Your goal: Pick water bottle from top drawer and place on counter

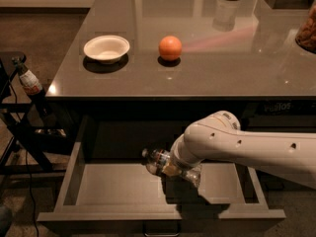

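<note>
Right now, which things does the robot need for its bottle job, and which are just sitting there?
For the job: water bottle, top drawer, counter, gripper down in the drawer, fingers shut on the bottle.
Just lying about: white bowl, orange, dark bottle at the left.

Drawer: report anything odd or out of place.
Nothing spilled or damaged. The bottle is tipped sideways at the hand, within the open drawer; nothing else stands out.

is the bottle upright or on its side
On its side: the bottle lies near-horizontal, cap pointing left, with the gripper at its middle, over the drawer.
</note>
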{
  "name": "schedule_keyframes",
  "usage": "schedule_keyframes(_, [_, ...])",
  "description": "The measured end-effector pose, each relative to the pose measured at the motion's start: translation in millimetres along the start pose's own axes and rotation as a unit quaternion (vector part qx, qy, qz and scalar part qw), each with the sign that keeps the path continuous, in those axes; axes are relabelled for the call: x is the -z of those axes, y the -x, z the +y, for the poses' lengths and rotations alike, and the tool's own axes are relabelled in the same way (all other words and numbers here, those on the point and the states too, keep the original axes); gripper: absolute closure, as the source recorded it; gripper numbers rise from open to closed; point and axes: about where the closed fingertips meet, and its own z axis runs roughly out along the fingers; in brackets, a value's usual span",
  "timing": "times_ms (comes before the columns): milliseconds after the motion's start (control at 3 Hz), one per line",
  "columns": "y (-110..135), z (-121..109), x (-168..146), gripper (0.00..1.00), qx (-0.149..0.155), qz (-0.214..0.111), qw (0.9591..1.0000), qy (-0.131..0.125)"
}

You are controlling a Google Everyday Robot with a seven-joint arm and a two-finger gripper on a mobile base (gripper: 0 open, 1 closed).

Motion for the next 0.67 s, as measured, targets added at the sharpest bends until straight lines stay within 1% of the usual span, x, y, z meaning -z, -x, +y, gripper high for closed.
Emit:
schedule_keyframes(333, [-5, -5, 16, 1.0, -0.034, 0.009, 0.9994, 0.002])
schedule_keyframes(667, [-12, -16, 55, 1.0, -0.077, 0.027, 0.9966, -0.011])
